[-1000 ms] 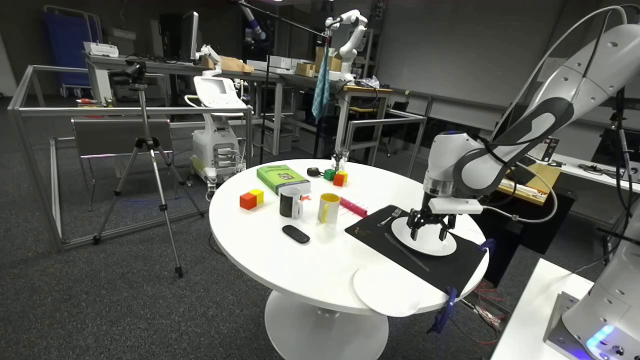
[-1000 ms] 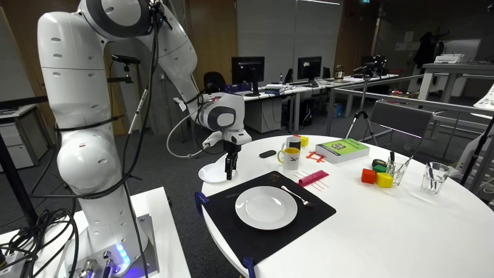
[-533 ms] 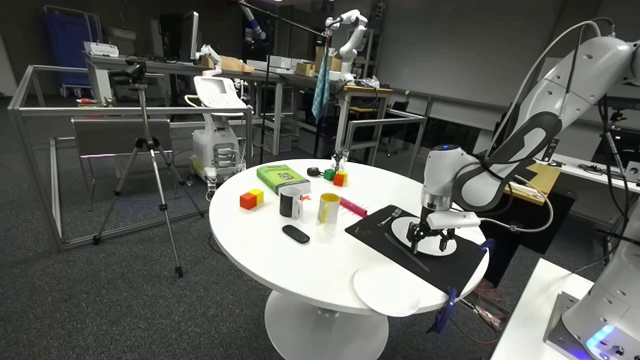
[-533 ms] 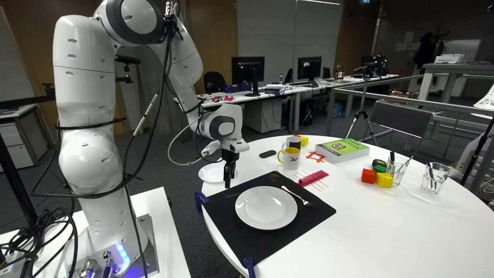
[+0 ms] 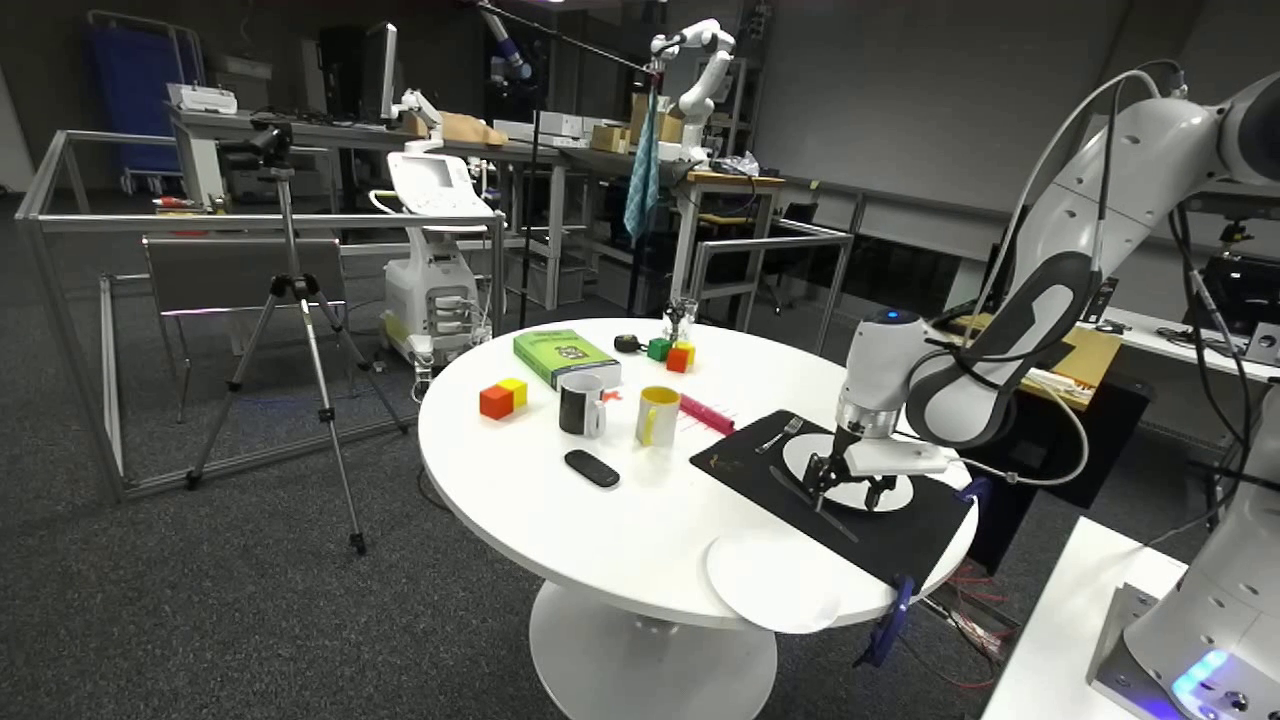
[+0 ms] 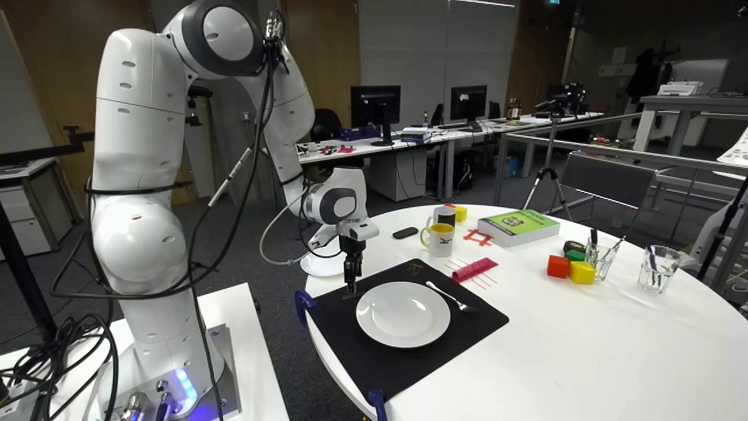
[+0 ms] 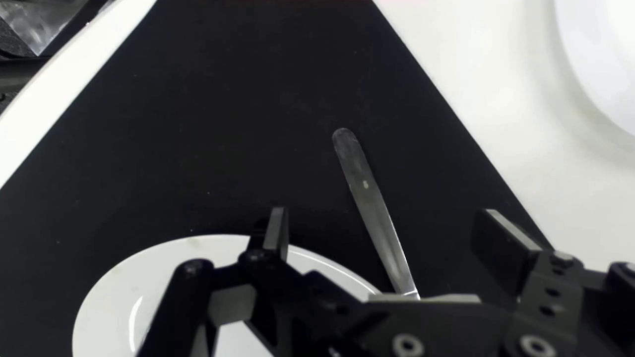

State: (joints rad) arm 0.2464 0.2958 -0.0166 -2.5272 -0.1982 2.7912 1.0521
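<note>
My gripper (image 7: 389, 233) is open, with nothing held. In the wrist view a silver knife (image 7: 369, 198) lies on the black placemat (image 7: 223, 148), between the spread fingers and apart from both. The knife's lower end goes out of sight behind the gripper body. A white plate (image 7: 129, 297) lies beside it, partly covered by the left finger. In both exterior views the gripper (image 5: 846, 500) hangs low over the mat at the plate's (image 6: 403, 316) knife side. The fingertips are a few centimetres above the mat. Beside the plate lies a fork (image 6: 450, 297).
Another white plate (image 5: 770, 585) lies at the table edge near the mat. Further off are a dark remote-like object (image 5: 592, 468), two mugs (image 5: 655, 430), a pink cylinder (image 5: 706, 414), a green book (image 5: 565, 355), coloured blocks and glasses. Blue clamps (image 5: 888, 630) grip the table edge by the mat.
The gripper has come down closer to the mat and shifted slightly over the knife, tilting a little. Its jaws have stayed open. The plates, cutlery and other objects have not moved.
</note>
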